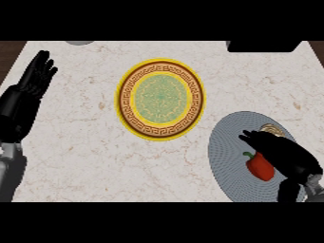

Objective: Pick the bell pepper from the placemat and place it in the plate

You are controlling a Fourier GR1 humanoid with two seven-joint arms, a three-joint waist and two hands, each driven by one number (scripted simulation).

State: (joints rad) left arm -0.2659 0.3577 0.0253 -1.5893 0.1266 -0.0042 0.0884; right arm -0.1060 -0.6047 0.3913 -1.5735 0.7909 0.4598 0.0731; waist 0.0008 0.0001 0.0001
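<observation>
The red bell pepper (260, 166) lies on the round grey placemat (227, 142) at the near right of the marble counter (87, 142). The right hand (280, 152) covers the pepper's right side, fingers curled around it. To the left and farther back sits the plate (161, 99), yellow-rimmed with a green centre. The left hand (36, 76) rests at the far left, fingers straight and together.

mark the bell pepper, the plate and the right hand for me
bell pepper (261, 167), head view, on its red body left of the hand.
plate (124, 102), head view, on the patterned brown rim, left side.
right hand (285, 153), head view, on the back of the hand over the placemat.
</observation>
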